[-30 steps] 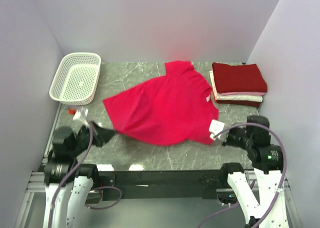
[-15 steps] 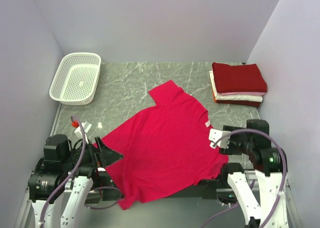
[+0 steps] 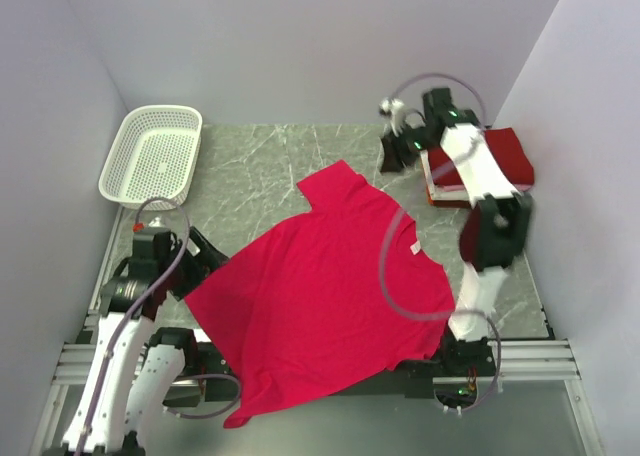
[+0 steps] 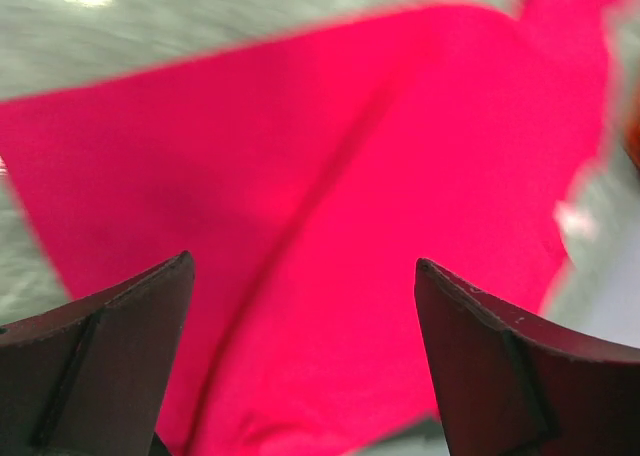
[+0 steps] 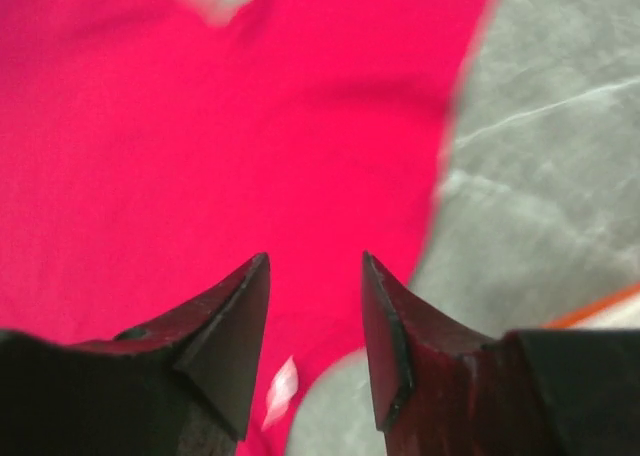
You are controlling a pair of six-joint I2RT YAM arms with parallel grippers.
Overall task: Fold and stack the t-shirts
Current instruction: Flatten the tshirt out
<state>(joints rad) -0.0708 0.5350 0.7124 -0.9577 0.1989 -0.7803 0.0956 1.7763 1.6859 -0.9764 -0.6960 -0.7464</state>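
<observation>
The bright pinkish-red t-shirt lies spread flat on the marble table, its lower hem hanging over the near edge. My left gripper hovers at its left edge, jaws wide open and empty; the left wrist view shows the red cloth below the gripper. My right arm reaches to the far right, where the right gripper is open beside the folded stack, above the shirt's far sleeve. The right gripper holds nothing. A folded darker crimson t-shirt tops the stack, partly hidden by the arm.
A white lattice basket stands at the back left corner. Grey walls close in on three sides. A white tag shows on the shirt's right side. Bare marble lies between basket and stack.
Both grippers dragged the red shirt toward the near edge and let go of it. The right arm has since swung up to the far right by the stack; the left gripper moved lower.
</observation>
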